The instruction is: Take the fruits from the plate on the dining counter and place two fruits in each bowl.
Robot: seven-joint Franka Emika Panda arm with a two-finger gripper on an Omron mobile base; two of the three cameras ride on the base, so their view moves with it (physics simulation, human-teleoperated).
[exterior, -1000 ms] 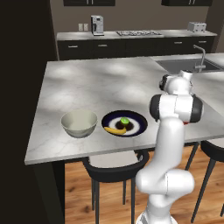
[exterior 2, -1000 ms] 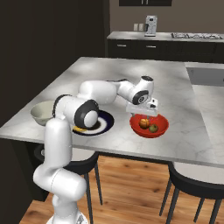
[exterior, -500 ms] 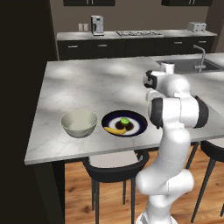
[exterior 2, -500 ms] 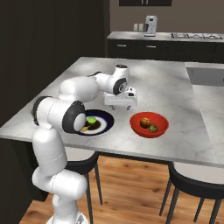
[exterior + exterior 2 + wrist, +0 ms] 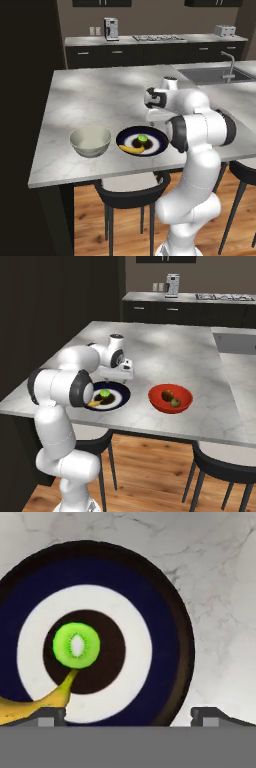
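gripper (image 5: 128, 714) is spread wide with nothing in it, up above the plate (image 5: 165, 607). on the plate we see 2 fruits, a green fruit (image 5: 76, 645) and a banana (image 5: 37, 704), touching. we think we should shift over a fruit first, then go down and pinch just 1 for the pale bowl (image 5: 90, 140).

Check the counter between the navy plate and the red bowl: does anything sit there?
Nothing: in the right base view, bare marbled dining counter separates the plate from the red bowl.
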